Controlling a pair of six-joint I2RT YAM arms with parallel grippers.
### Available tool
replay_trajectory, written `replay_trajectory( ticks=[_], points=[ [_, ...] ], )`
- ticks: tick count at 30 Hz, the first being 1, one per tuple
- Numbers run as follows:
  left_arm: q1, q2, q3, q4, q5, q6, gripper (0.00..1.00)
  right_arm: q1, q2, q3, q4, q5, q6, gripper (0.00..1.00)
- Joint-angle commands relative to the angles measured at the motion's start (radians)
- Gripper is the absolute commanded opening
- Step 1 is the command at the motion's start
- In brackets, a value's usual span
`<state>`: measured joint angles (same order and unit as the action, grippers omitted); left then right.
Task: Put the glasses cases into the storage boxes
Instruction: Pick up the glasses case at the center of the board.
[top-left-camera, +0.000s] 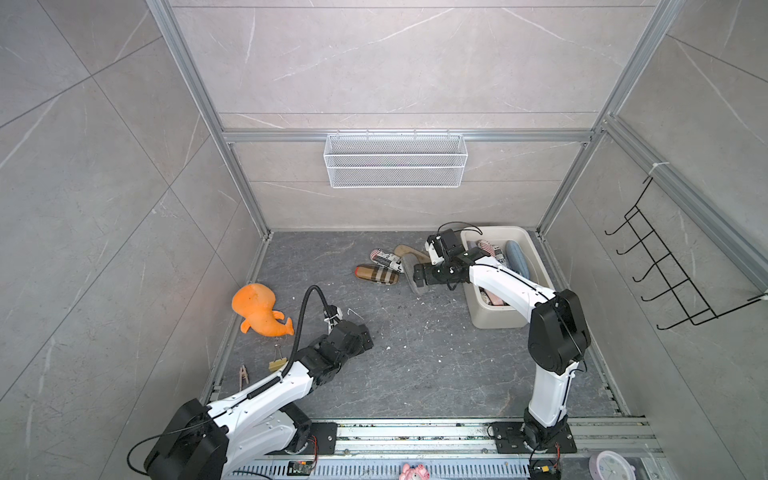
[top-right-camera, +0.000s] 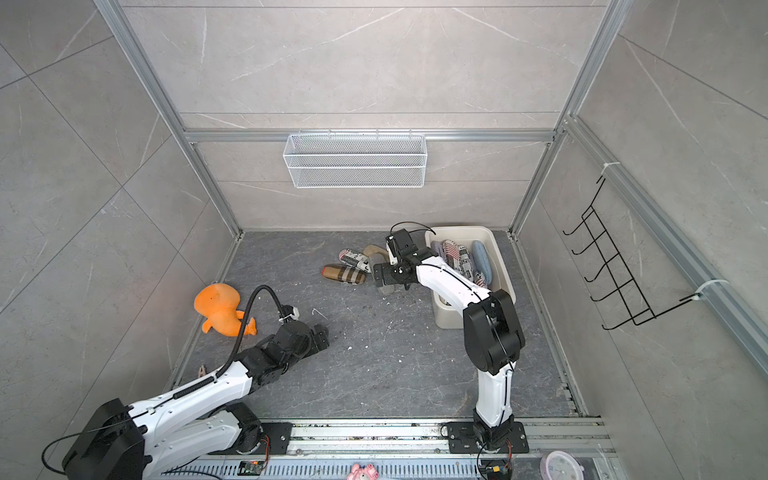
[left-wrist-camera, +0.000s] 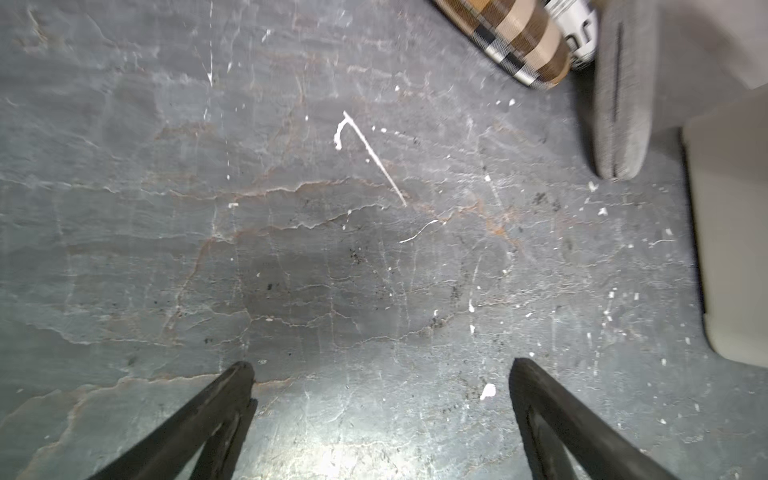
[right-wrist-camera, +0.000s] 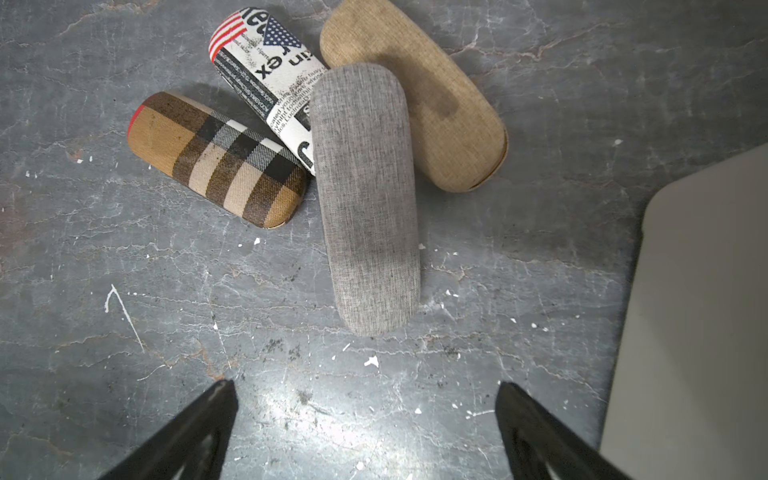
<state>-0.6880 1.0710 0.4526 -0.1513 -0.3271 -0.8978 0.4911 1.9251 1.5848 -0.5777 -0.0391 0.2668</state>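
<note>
Grey case (right-wrist-camera: 365, 199) overlaps newspaper-print case (right-wrist-camera: 266, 79), beside cream tub (top-left-camera: 494, 311). Right gripper (right-wrist-camera: 365, 390) jaws apart, empty; left gripper (left-wrist-camera: 380, 370) likewise.

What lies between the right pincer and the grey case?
Nothing visible. In the right wrist view only bare floor separates the open right pincer from the grey case, which lies on top of the pile, overlapping the newsprint case.
</note>
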Motion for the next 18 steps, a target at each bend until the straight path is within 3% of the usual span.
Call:
replay_trajectory(
  ticks=[1,8,18],
  points=[
    [0.02,0.034,0.064,0.032,0.041,0.035,0.98,-0.024,0.016,-0.009,0.019,-0.03,-0.022,1.0],
    [0.068,0.063,0.029,0.122,0.109,0.012,0.98,-0.035,0.102,0.086,-0.038,-0.04,-0.043,1.0],
    [0.07,0.052,0.033,0.096,0.121,0.012,0.98,-0.038,0.239,0.215,-0.074,-0.16,-0.099,0.98]
  ],
)
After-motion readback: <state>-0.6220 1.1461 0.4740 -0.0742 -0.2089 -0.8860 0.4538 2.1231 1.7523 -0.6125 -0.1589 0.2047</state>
